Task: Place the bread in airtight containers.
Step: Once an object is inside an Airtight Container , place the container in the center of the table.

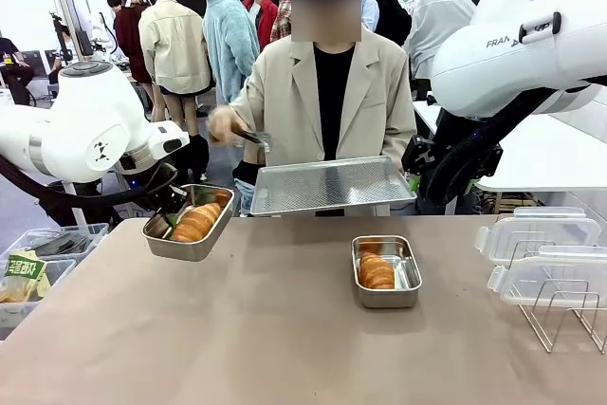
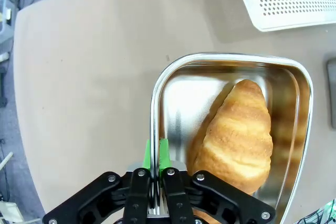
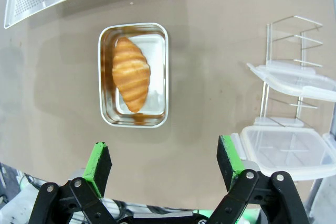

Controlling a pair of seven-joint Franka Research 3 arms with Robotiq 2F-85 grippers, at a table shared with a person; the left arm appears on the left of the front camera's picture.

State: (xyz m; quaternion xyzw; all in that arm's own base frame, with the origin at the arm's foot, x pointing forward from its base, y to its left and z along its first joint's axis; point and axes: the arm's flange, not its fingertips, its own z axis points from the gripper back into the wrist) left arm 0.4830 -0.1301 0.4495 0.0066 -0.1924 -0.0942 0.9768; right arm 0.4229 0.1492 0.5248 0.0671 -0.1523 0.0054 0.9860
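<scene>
Two pans point(image 1: 386, 299), one roll point(image 1: 377, 270) each; left claw point(image 2: 156, 156) tight on one rim.

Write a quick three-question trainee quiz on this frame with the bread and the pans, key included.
1. True or false: the left gripper is clamped on the rim of the left pan, which has a roll in it.
2. Where are the clear lids? A: snapped on the pans. B: on the wire rack at the table's right. C: in the person's hand.
3. Count the bread in the middle pan, seen beyond the open right gripper.

Key: 1 true; 2 B; 3 one.
</scene>
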